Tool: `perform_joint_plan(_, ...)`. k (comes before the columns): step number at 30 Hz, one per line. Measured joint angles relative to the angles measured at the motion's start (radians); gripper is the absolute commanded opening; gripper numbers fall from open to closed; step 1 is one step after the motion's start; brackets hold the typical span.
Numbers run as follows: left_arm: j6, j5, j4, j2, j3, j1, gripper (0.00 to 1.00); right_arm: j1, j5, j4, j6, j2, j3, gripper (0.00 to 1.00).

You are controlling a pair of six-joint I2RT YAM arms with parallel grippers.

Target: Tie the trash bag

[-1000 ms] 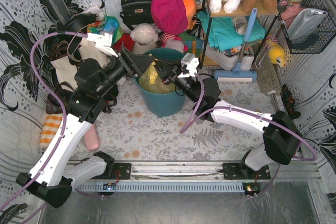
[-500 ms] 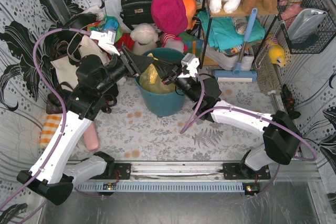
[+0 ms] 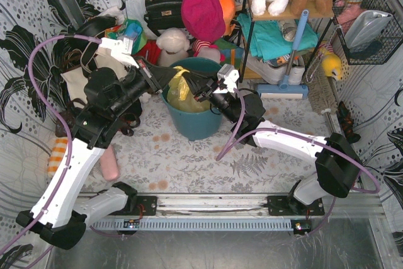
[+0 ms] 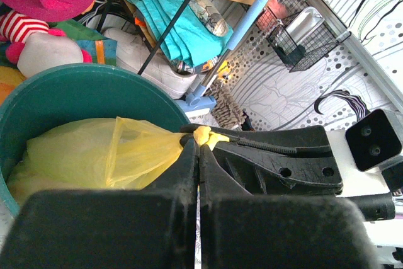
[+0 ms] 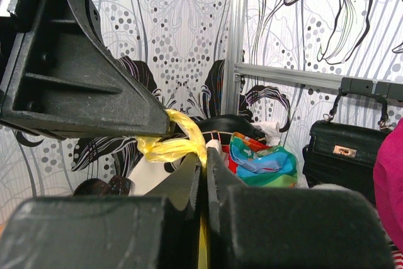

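I have both claws on the same thing, the gathered neck of the trash bag (image 3: 179, 91), whose body sits in the teal bin (image 3: 195, 127) out in front of the arms. The left claw (image 4: 198, 145) is pinched tight on a twist of yellow plastic, and a small tuft pokes out just past its tips. I can't tell whether that tuft is a knot or only a bunched end. The right claw (image 5: 203, 160) is pinched tight too, on a thin rope of the same plastic that runs up and across to the tip of the left claw.

What matters for the next move is how close the two grips are. From above, the left claw comes in from the left and the right claw from the right, and they meet almost tip to tip over the far-left part of the bin's rim. The strand between them is very short, and its long axis runs along the line from one claw to the other. The bulk of the bag hangs below both claws, down inside the bin and slightly toward me.

Neither arm is nearer, since both are already on the neck. I judge there is too little free strand to loop, so one claw has to gain slack first
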Motion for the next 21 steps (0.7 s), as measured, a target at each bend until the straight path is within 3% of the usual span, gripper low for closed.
perform_joint_plan(2, 0.000, -0.002, 0.009, -0.003, 0.000, 0.000, 0.12, 0.000, 0.000, 0.000, 0.000, 0.000, 0.000, 0.00)
perform_joint_plan(5, 0.003, 0.010, 0.030, 0.000, 0.000, 0.000, 0.37, 0.000, 0.000, 0.000, 0.000, 0.000, 0.000, 0.00)
perform_joint_plan(8, 0.006, 0.023, 0.036, 0.011, 0.003, 0.000, 0.46, 0.000, 0.000, 0.000, 0.000, 0.000, 0.000, 0.00)
perform_joint_plan(12, 0.006, 0.023, 0.033, 0.032, 0.004, 0.000, 0.45, 0.000, -0.001, 0.000, 0.001, 0.000, 0.000, 0.00)
perform_joint_plan(17, 0.007, 0.022, 0.027, 0.042, 0.004, 0.000, 0.23, 0.000, -0.001, 0.000, 0.001, 0.000, 0.000, 0.00)
perform_joint_plan(21, 0.008, 0.021, 0.032, 0.042, 0.004, 0.000, 0.14, 0.000, -0.003, 0.000, 0.001, 0.000, 0.000, 0.00)
